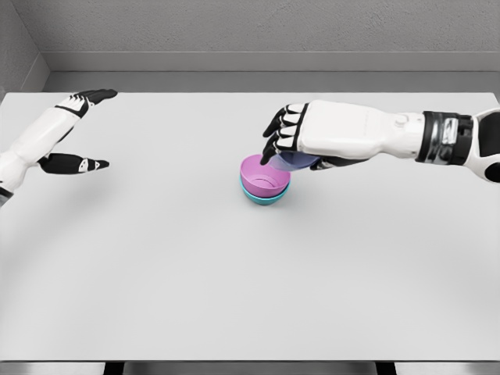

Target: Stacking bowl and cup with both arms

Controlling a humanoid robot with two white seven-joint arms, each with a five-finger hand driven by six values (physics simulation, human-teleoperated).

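A pink bowl [262,178] sits nested in a teal bowl [266,198] near the middle of the white table [156,266]. My right hand [283,141] hovers just above and to the right of the bowls, fingers curled on a blue-purple cup [298,162] tucked under the palm, its rim close to the pink bowl's right edge. My left hand [82,129] is at the far left of the table, fingers spread and holding nothing.
A grey wall runs behind the table's far edge. The table's front edge runs along the bottom of the picture.
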